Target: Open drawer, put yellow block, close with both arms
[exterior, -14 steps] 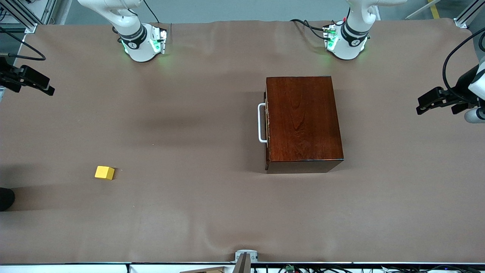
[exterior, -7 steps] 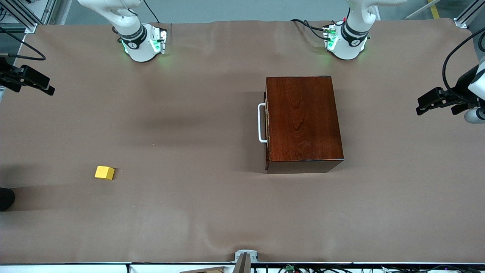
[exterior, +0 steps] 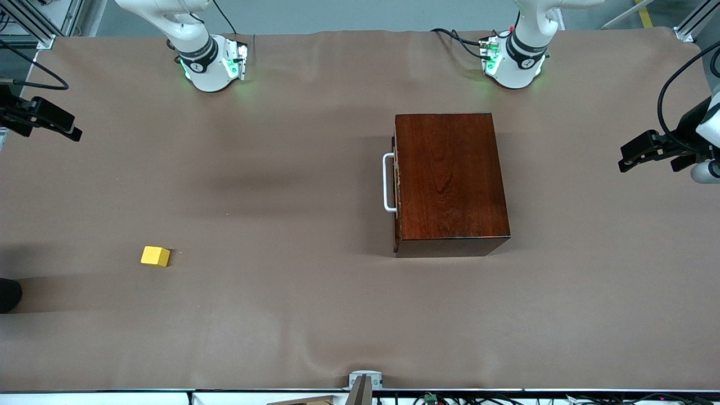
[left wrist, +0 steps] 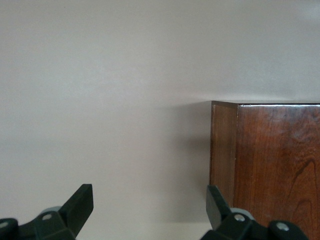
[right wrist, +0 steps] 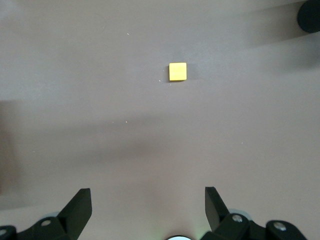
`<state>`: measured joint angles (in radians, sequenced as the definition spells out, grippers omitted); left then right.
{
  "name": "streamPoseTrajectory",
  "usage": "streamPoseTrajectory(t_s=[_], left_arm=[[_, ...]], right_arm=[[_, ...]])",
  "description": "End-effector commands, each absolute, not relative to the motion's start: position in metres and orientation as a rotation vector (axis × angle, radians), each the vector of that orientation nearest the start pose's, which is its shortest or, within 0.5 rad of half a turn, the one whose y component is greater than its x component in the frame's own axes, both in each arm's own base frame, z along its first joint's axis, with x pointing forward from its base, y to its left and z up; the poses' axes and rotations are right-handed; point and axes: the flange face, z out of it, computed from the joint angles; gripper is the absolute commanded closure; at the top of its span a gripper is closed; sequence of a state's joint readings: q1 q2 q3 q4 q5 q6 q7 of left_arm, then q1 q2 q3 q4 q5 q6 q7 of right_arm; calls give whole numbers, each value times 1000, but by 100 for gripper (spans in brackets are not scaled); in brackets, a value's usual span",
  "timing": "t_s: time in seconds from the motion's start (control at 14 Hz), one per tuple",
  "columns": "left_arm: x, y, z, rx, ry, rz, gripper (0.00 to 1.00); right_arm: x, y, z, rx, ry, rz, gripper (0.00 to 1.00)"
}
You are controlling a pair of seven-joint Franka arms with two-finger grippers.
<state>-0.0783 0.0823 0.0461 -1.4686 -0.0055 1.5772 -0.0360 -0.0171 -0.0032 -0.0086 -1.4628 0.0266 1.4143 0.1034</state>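
Note:
The dark reddish-brown wooden box [exterior: 450,180] stands on the table near the left arm's base. Its drawer is shut, with the white bar handle [exterior: 388,183] facing the right arm's end. The yellow block [exterior: 155,256] lies on the cloth toward the right arm's end, nearer the front camera than the box. My left gripper [exterior: 638,152] hangs open and empty at the left arm's end of the table; its wrist view [left wrist: 150,205] shows a corner of the box [left wrist: 270,165]. My right gripper [exterior: 56,124] hangs open and empty at the other end [right wrist: 148,205], with the block [right wrist: 177,71] below it.
Brown cloth [exterior: 281,169] covers the table. The green-lit arm bases [exterior: 211,62] [exterior: 514,62] stand along the back edge. A dark round object [exterior: 8,293] sits at the table edge near the block. A small metal bracket [exterior: 364,385] is at the front edge.

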Motion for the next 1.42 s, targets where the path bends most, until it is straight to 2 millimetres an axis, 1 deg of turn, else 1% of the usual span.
streamPoseTrajectory(t_s=[0.0, 0.14, 0.28, 0.36, 0.5, 0.57, 0.71, 0.78, 0.85, 0.93, 1.07, 1.14, 1.21, 1.35], left_arm=[[581, -22, 628, -3148, 12, -55, 0], [581, -23, 628, -3148, 12, -55, 0], [583, -22, 627, -3148, -43, -65, 0], [584, -22, 628, -3145, -41, -72, 0], [588, -29, 619, -3145, -7, -51, 0], [588, -60, 616, -3147, 53, -40, 0], [591, -104, 606, -3150, 149, -20, 0], [587, -138, 604, -3153, 149, -15, 0], [583, -158, 604, -3162, 58, -14, 0], [579, -181, 599, -3176, -35, 10, 0], [572, -226, 586, -3191, -141, 58, 0], [566, -253, 588, -3193, -151, 52, 0], [560, -273, 591, -3197, -146, 40, 0], [539, -318, 590, -3198, -90, 40, 0]], right_arm=[[534, -12, 663, -3117, 207, 80, 0], [535, -12, 661, -3117, 207, 85, 0], [536, -13, 660, -3117, 209, 87, 0], [536, -13, 660, -3117, 212, 87, 0], [536, -13, 660, -3117, 214, 85, 0], [536, -13, 660, -3117, 214, 85, 0], [536, -13, 660, -3117, 214, 85, 0], [536, -14, 660, -3118, 215, 85, 0], [536, -14, 660, -3118, 215, 85, 0], [536, -14, 660, -3118, 215, 85, 0], [539, -14, 655, -3119, 215, 97, 0], [542, -15, 653, -3118, 217, 95, 0], [547, -17, 647, -3121, 223, 106, 0], [565, -18, 629, -3124, 227, 85, 0]])
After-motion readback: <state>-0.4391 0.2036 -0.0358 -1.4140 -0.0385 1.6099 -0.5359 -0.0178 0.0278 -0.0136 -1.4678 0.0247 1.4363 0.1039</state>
